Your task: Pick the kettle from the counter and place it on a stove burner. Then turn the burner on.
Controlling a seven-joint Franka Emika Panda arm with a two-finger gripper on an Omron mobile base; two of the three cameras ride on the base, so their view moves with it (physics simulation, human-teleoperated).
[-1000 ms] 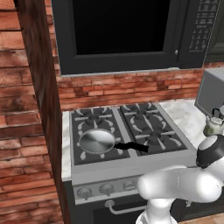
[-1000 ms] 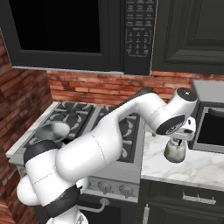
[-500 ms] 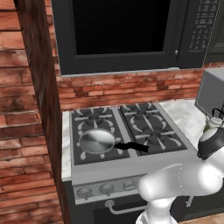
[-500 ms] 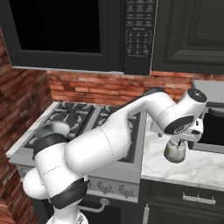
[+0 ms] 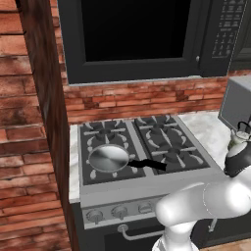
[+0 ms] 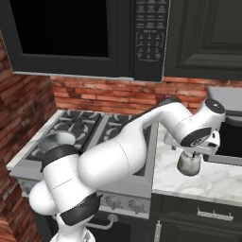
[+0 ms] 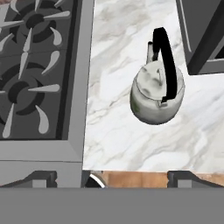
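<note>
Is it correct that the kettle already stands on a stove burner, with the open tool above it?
Not quite. The kettle stands on the counter, beside the stove, as the hand view shows. The open tool is above it.

The white arm reaches forward and to the right, elbow bent high and wrist turned down. Its tool (image 6: 190,156) points straight down with the jaws spread wide and nothing between them; the dark fingertips (image 7: 41,176) stand far apart.
</note>
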